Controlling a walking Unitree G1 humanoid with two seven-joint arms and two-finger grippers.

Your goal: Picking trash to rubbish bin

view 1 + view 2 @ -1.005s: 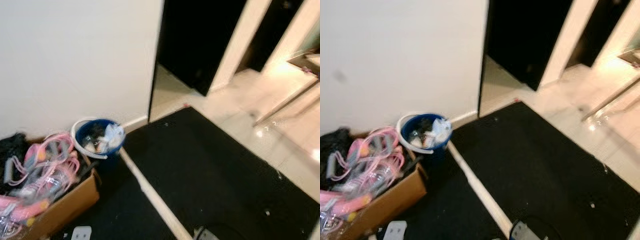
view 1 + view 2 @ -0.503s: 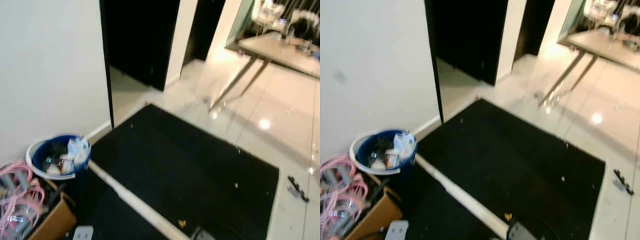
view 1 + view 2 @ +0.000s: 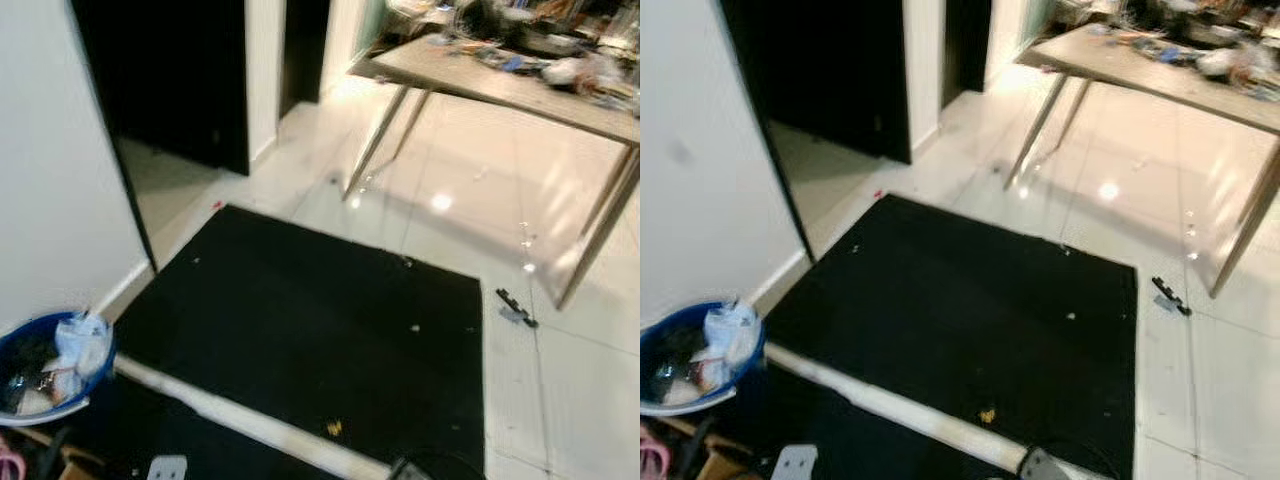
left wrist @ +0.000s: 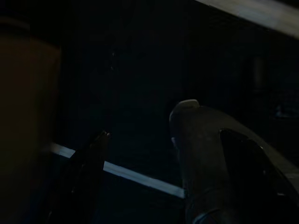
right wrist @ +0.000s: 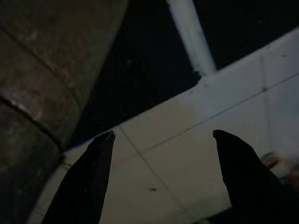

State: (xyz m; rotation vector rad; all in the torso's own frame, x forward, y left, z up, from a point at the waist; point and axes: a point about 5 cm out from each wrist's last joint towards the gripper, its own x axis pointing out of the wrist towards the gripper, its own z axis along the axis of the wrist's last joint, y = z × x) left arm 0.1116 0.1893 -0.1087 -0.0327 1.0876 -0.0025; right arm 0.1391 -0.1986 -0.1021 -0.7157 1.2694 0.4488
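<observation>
Rubbish bin: blue, white-rimmed, against the wall beside the black mat's near corner; already holding crumpled wrappers.
Left to pick: yellow scrap on the mat's near edge; pale specks further in; small dark object on tiles off the mat's far side.
Left gripper: spread, empty, hanging in shade.
Right gripper: spread, empty, above tiles.
Open room: wide across mat and tiles; table legs beyond the mat, doorway past the bin.

Rubbish bin: blue with white rim, upright on the floor by the wall.
Contents: crumpled trash inside.
</observation>
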